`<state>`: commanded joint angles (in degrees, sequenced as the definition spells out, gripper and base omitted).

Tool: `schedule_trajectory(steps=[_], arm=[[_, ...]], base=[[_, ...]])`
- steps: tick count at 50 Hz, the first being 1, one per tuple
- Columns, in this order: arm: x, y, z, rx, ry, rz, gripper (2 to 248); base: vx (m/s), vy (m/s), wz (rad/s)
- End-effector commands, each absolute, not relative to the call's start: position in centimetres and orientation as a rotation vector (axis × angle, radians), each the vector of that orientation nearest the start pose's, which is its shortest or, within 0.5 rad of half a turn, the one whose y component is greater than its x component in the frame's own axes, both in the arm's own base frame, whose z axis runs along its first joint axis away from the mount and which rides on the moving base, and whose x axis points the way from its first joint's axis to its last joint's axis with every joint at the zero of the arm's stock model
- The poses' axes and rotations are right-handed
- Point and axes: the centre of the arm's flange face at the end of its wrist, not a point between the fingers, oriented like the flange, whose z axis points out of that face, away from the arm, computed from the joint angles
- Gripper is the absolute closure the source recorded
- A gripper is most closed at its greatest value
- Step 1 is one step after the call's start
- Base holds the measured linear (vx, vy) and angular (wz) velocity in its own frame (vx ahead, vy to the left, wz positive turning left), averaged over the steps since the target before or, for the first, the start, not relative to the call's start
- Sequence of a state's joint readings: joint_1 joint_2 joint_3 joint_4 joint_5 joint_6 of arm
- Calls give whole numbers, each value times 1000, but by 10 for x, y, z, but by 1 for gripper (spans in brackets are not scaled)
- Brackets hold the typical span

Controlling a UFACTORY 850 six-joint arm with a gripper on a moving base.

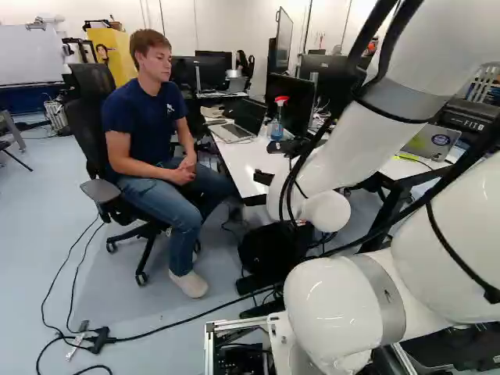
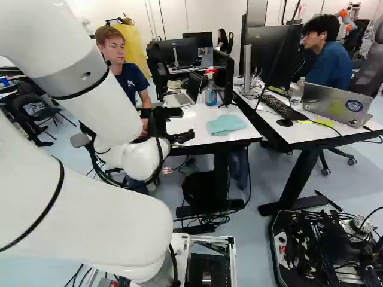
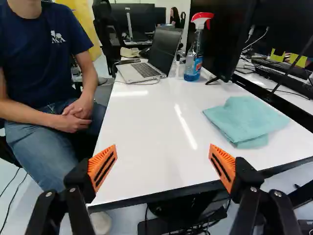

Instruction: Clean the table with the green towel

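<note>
In the right base view my gripper [image 2: 179, 136] is at the near left edge of the white table [image 2: 197, 141]. The wrist view shows the gripper [image 3: 162, 169] open, its orange-padded fingers wide apart with nothing between them. A folded light green-blue towel [image 3: 247, 120] lies on the white table [image 3: 146, 166], ahead of the gripper and off to one finger's side, apart from it. That same towel [image 2: 226, 124] lies near the table's front edge in the right base view.
A laptop [image 3: 142, 71], a spray bottle with a red head [image 3: 194, 54] and a monitor [image 3: 227, 36] stand at the table's far part. A seated person [image 1: 160, 133] is close beside the table's left side. A second desk [image 2: 299, 128] adjoins on the right.
</note>
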<state>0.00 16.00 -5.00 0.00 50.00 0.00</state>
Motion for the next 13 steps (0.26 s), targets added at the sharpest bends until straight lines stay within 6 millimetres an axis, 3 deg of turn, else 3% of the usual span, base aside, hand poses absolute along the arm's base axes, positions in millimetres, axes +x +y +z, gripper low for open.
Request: schedule_trajectory(steps=[13], arm=[[270, 0, 366, -2558, 0, -1824, 3]], base=[[0, 0, 0]])
